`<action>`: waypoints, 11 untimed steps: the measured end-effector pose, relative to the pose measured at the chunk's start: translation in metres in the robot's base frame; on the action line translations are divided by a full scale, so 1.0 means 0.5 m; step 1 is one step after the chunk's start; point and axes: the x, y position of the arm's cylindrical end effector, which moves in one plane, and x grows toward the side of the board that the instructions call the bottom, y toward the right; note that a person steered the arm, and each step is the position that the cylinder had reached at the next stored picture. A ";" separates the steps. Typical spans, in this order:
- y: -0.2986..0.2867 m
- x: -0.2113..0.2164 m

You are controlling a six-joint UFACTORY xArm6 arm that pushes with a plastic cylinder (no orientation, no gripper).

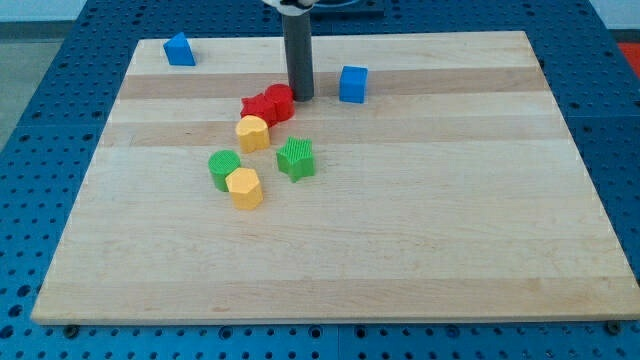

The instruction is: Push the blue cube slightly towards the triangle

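Bare wood (420, 220) lies between blue cube (353, 84) and right edge; my tip (301, 97), no pincer, sits just left of it.

Pale wooden board (400, 250) atop a blue perforated table (40, 150), evenly lit.
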 end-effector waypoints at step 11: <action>0.109 -0.075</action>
